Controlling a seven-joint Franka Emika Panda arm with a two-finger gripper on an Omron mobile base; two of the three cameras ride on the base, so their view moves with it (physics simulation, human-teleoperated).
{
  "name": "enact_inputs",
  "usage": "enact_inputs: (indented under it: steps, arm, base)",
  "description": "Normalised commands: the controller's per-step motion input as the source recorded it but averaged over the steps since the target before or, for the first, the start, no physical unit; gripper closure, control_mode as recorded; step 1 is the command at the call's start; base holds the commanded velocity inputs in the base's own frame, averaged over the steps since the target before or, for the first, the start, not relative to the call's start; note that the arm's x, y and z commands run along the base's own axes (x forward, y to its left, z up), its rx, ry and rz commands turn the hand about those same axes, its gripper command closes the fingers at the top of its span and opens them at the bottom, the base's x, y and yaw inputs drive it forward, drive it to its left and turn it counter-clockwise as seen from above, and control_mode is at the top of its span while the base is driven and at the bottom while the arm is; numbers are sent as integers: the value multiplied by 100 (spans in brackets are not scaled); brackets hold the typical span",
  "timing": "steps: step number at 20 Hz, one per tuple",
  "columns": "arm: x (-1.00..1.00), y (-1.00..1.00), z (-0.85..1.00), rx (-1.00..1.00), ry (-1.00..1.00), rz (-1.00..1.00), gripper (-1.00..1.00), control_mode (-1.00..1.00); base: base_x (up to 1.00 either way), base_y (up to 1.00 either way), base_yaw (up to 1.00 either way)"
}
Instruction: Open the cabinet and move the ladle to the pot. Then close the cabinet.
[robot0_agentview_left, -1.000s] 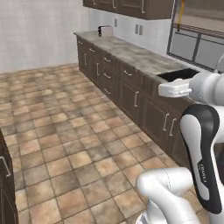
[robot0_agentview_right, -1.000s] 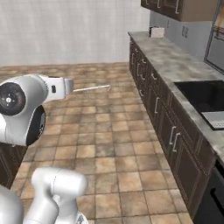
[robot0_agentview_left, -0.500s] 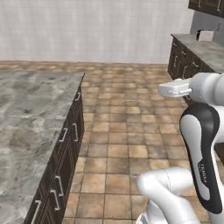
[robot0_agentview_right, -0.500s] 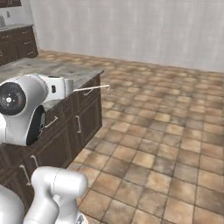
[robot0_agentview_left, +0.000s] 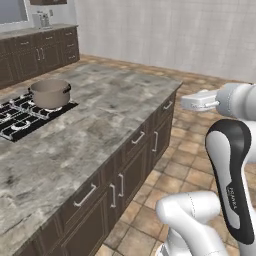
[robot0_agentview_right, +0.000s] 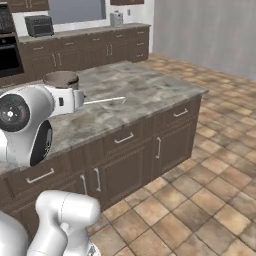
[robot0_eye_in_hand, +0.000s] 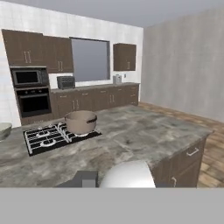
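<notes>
Ladle (robot0_agentview_right: 106, 100) in the right base view is a thin pale rod running level out of the end of the gripper (robot0_agentview_right: 80, 100), its far tip over the marble top of the island counter (robot0_agentview_right: 150, 90). In the hand view its round white bowl (robot0_eye_in_hand: 128, 174) bulges up at the bottom edge, just right of a dark fingertip (robot0_eye_in_hand: 86, 178), so the claw is closed around the ladle, carrying it clear of any surface.

The pot (robot0_agentview_left: 50, 93) is brownish-grey with two small side handles and stands on the black stove grate (robot0_agentview_left: 20, 117) set into the island's left part. Its inside can be partly seen from the right base camera; in the hand view the pot (robot0_eye_in_hand: 81, 121) sits on the right end of the stove grate (robot0_eye_in_hand: 52, 136) with only its rim and outer wall showing. The ladle is well apart from it, nearer the robot and to the right.

The arm in the left base view rises at the right, near the island's right side, with the forearm bent level and the white hand (robot0_agentview_left: 200, 102) pointing left toward the counter's corner. In the right base view the hand reaches rightward from the big round joint, level with the counter top.

Against the far wall, dark brown wall cabinets (robot0_eye_in_hand: 124, 57) flank a window (robot0_eye_in_hand: 89, 59), above a row of lower cabinets, with an oven (robot0_eye_in_hand: 33, 101) at the left and a toaster (robot0_eye_in_hand: 65, 82) on the far counter.
</notes>
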Motion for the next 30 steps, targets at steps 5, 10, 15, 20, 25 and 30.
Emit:
enact_inputs:
  steps: [5, 10, 15, 20, 25, 30]
  arm:
    - [0, 0, 0, 0, 0, 0, 100, 100]
    - [0, 0, 0, 0, 0, 0, 100, 100]
    - [0, 0, 0, 0, 0, 0, 100, 100]
    - [0, 0, 0, 0, 0, 0, 100, 100]
    - [0, 0, 0, 0, 0, 0, 100, 100]
    - [0, 0, 0, 0, 0, 0, 100, 100]
  base:
    - [14, -41, 36]
    - [42, -100, 16]
    - [43, -100, 17]
    - [40, -100, 17]
    - [36, -100, 17]
    - [39, -100, 16]
